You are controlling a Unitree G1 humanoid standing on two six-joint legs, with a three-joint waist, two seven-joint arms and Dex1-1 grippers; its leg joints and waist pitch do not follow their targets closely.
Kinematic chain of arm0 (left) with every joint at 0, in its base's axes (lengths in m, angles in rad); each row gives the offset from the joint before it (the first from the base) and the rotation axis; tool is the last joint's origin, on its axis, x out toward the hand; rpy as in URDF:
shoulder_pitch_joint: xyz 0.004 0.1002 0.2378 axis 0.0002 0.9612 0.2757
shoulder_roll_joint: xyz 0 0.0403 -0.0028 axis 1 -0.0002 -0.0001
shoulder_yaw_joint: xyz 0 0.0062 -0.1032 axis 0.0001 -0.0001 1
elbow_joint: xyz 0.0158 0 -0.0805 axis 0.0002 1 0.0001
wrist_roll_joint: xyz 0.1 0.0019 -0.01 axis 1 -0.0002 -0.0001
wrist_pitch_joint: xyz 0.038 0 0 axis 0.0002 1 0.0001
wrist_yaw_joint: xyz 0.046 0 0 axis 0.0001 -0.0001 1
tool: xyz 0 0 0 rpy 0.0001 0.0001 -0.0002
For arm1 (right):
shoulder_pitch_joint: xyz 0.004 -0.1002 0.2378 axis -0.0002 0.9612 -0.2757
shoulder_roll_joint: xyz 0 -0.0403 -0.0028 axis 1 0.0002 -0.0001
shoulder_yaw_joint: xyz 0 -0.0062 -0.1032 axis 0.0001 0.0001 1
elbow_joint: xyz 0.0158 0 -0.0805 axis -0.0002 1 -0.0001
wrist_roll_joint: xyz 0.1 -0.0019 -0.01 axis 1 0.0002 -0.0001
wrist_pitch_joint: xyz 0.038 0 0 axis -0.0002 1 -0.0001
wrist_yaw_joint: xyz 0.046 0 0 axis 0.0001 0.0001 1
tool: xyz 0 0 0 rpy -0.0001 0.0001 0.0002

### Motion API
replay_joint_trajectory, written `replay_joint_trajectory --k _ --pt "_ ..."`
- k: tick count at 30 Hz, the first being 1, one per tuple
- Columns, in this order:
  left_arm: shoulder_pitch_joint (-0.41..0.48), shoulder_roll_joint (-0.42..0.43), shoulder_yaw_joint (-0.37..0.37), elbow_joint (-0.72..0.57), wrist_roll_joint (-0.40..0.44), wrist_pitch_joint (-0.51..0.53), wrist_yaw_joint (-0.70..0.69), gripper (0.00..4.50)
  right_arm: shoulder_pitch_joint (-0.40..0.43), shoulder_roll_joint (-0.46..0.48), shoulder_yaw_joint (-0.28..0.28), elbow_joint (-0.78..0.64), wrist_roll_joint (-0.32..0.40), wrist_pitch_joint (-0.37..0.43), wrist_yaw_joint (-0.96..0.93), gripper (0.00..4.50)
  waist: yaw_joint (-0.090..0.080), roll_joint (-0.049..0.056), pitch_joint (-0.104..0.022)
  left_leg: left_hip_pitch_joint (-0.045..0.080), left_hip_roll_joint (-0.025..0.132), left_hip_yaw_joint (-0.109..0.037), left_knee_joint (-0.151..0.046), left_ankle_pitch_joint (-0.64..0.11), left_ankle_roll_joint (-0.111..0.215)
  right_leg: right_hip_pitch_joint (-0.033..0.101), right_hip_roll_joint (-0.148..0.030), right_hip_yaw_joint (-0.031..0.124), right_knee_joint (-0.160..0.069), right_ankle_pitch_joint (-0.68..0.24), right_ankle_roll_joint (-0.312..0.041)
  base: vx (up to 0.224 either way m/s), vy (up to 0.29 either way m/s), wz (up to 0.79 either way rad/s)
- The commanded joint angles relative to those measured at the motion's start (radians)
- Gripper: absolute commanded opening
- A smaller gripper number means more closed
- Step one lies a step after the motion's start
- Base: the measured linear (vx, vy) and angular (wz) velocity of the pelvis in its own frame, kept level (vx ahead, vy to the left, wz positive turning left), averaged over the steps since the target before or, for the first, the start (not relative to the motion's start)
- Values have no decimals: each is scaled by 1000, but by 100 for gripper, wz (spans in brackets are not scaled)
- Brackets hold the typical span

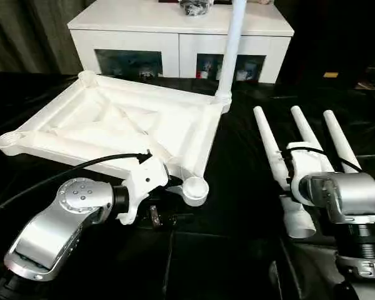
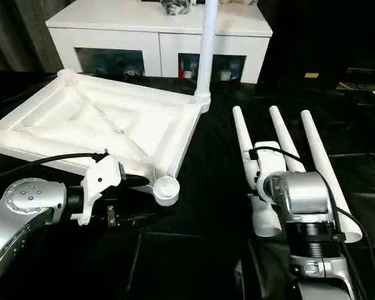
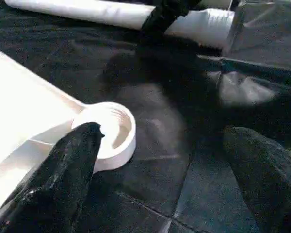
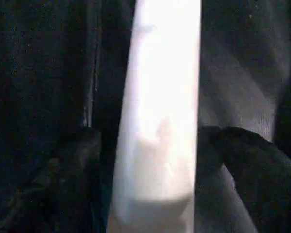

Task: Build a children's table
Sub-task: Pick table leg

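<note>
Here the right gripper (image 4: pixel 150 160) hangs over the three loose legs, its fingers (image 4: pixel 242 165) spread wide to either side of one leg (image 4: pixel 157 121) without visibly clamping it; whether the pads touch the plastic I cannot tell. That leg's long axis runs straight away between the fingers, so they stand across it, which is the relation a pickup turns on: closing should catch the shaft square. The three legs (image 1: pixel 300 150) lie side by side on the black cloth (image 1: pixel 237 206), fanned slightly, thick threaded ends toward the robot and thin tips toward the cabinet (image 1: pixel 181 37). Left of them lies the top (image 1: pixel 119 131), ribbed underside up, with one leg (image 1: pixel 231 50) already standing upright in its far right corner. The left gripper (image 3: pixel 160 170), also wide open and holding nothing, sits at the near right corner, one finger (image 3: pixel 68 170) just beside the empty threaded socket (image 3: pixel 111 128). Judging by this, the right arm is the nearer one to fetch the next leg, and that socket lies to its left, near the left gripper.
</note>
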Motion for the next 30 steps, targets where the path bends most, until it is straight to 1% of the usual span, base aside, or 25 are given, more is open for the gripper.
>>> replay_joint_trajectory --k 1,2,4,6,7,11,13,16,18,19,21,22,23,25,26,27,28,30 --pt "-19 14 15 -29 -11 14 -5 450 -8 9 -29 7 16 22 -7 388 5 -6 -60 4 29 -8 -68 -101 -32 48 -54 36 -62 -158 -207 0 0 0" --pt "-21 15 17 -33 -17 18 -8 450 -8 11 -32 7 17 23 -8 378 6 -6 -60 4 30 -8 -69 -107 -33 48 -55 36 -63 -170 -205 0 0 0" --pt "-24 17 22 -38 -29 26 -10 450 -9 15 -38 7 19 27 -9 374 5 -5 -59 4 30 -8 -69 -114 -39 47 -54 35 -64 -187 -202 0 0 0" --pt "-25 19 25 -41 -34 31 -11 450 -8 17 -41 7 20 29 -10 346 5 -6 -59 4 29 -8 -69 -116 -40 46 -53 35 -64 -194 -199 0 0 0" --pt "-25 20 26 -42 -37 32 -11 450 -8 19 -45 5 22 32 -11 346 6 -5 -59 4 29 -8 -69 -116 -40 46 -54 35 -65 -196 -196 0 0 0" --pt "-26 23 26 -42 -44 32 -10 450 -5 22 -50 3 27 35 -14 307 7 -4 -61 3 29 -9 -68 -99 -41 47 -52 35 -62 -171 -195 0 0 0" --pt "-28 24 26 -42 -50 33 -8 450 -4 24 -53 3 29 36 -16 296 8 -4 -62 3 29 -8 -68 -94 -41 47 -52 35 -61 -162 -197 0 0 0" --pt "-32 24 28 -45 -62 37 -6 450 -2 27 -55 5 31 35 -19 263 7 -4 -62 3 28 -8 -67 -92 -42 48 -52 35 -60 -154 -200 0 0 0" --pt "-35 24 29 -44 -67 37 -5 450 -1 27 -57 7 33 33 -21 254 8 -4 -62 3 28 -8 -67 -93 -42 48 -52 35 -60 -156 -201 0 0 0" --pt "-36 24 29 -44 -70 36 -4 450 0 28 -57 7 33 32 -23 250 8 -3 -62 3 28 -8 -67 -95 -43 48 -52 35 -60 -158 -201 0 0 0" --pt "-39 22 31 -42 -73 35 -3 450 1 32 -61 5 34 33 -24 226 8 -1 -62 4 28 -8 -67 -100 -44 47 -51 34 -61 -162 -200 0 0 0" --pt "-40 21 32 -41 -74 35 -2 450 2 33 -65 5 35 32 -25 226 7 -1 -62 4 28 -8 -67 -101 -45 47 -51 34 -61 -161 -200 0 0 0" --pt "-42 20 33 -40 -75 35 -2 450 1 38 -75 4 36 29 -28 209 7 -2 -62 4 28 -8 -67 -102 -45 48 -52 35 -61 -162 -199 0 0 0" --pt "-44 19 35 -38 -77 34 0 450 -1 42 -86 1 40 30 -28 195 7 -1 -62 4 28 -8 -67 -101 -46 48 -52 34 -60 -162 -198 0 0 0" --pt "-46 21 35 -35 -73 31 2 450 -4 46 -99 -8 45 35 -27 195 7 -1 -62 3 28 -8 -68 -103 -46 48 -51 34 -60 -161 -198 0 0 0" --pt "-47 21 37 -31 -73 29 5 450 -9 48 -113 -17 53 40 -23 185 7 -1 -62 4 28 -9 -67 -104 -46 48 -51 34 -60 -161 -198 0 0 0" --pt "-50 9 49 -17 -72 17 20 450 -16 45 -124 -38 64 44 -13 184 7 -2 -63 3 27 -8 -67 -102 -45 49 -51 34 -60 -157 -198 0 0 0" --pt "-56 -12 69 -4 -81 7 42 450 -26 41 -135 -62 78 41 -2 184 8 0 -63 4 28 -8 -66 -94 -44 49 -51 34 -59 -146 -200 0 0 0"
